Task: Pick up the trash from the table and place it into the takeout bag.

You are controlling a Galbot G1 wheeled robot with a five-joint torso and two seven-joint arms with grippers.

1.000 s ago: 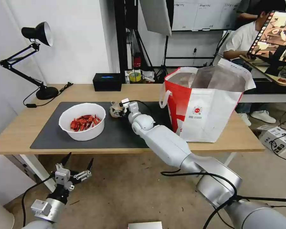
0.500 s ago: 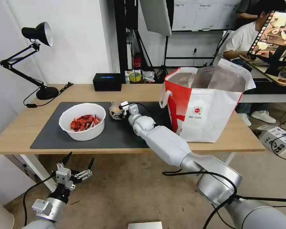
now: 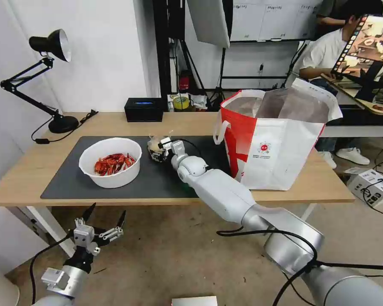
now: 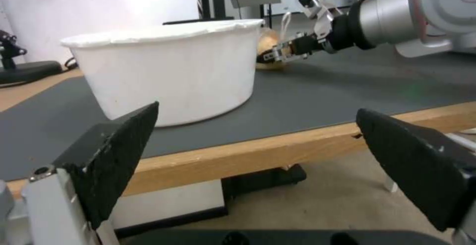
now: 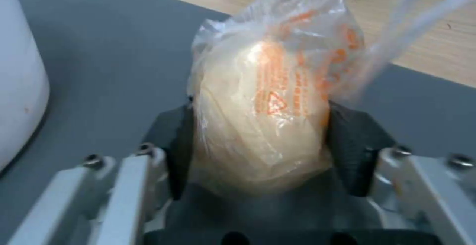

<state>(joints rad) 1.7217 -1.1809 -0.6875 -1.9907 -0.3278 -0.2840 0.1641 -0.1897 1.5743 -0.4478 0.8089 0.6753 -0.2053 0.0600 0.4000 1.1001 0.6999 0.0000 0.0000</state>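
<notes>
The grasp step is in hand: the right gripper (image 5: pixel 258 144) is closing its jaws on the small clear bag (image 5: pixel 263 100) at the white bowl's (image 3: pixel 110 162) 3 o'clock on the table (image 3: pixel 25 170), so next comes a lift toward the takeout bag (image 3: pixel 272 144), while the left gripper (image 3: pixel 104 221) waits open below the table edge.

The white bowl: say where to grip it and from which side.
Grip the white bowl by its rim, from above, one of the fingers inside and one outside. Its smooth wall looks too wide to span, and the open top is clear. Probably the near edge, closest to the open left gripper.
</notes>
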